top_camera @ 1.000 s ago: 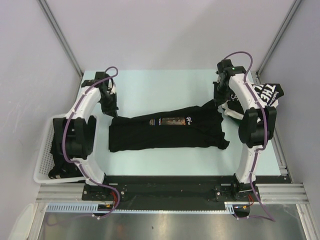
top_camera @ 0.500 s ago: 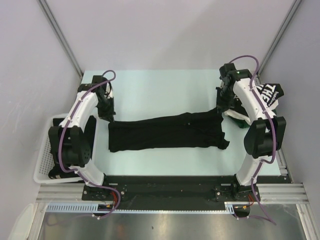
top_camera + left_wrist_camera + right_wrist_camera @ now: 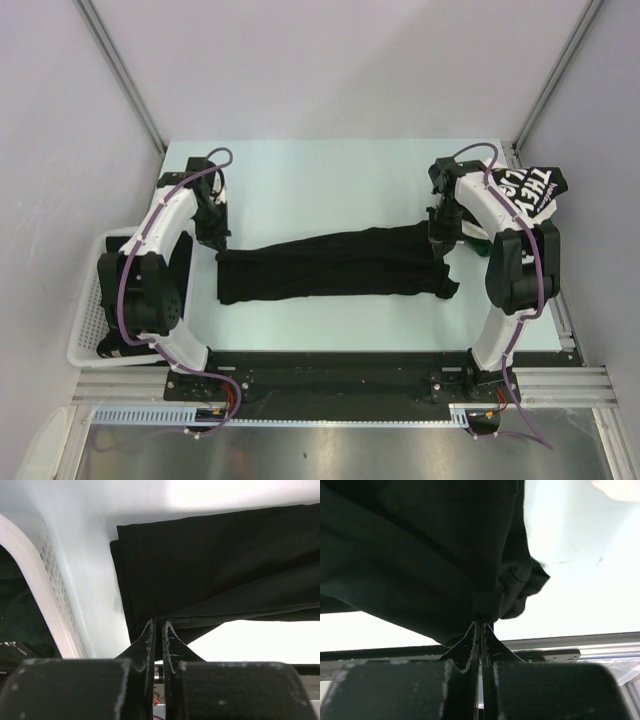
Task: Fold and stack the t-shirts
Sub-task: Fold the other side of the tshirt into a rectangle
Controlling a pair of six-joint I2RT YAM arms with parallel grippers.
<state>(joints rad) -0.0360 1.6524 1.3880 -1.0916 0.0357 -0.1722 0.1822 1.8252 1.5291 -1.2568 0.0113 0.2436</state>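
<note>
Left wrist view: the left gripper (image 3: 159, 624) is pinching the shirt (image 3: 215, 565) at a folded corner. Its jaws are almost together, with only a thin slit between them, and cloth creases are running into the tips. In the right wrist view the right gripper (image 3: 481, 622) is clamping a bunched edge of that shirt, jaws pressed tight together. From above, both arms are reaching down to the table (image 3: 320, 175), the left gripper near the table's left edge and the right gripper toward its right edge. The shirt is lying as a long black band across the table's middle, folded lengthwise. A lettered shirt (image 3: 535, 187) is lying crumpled at the table's right edge. A basket (image 3: 88, 320) is sitting just off the table's left edge, holding dark cloth.
</note>
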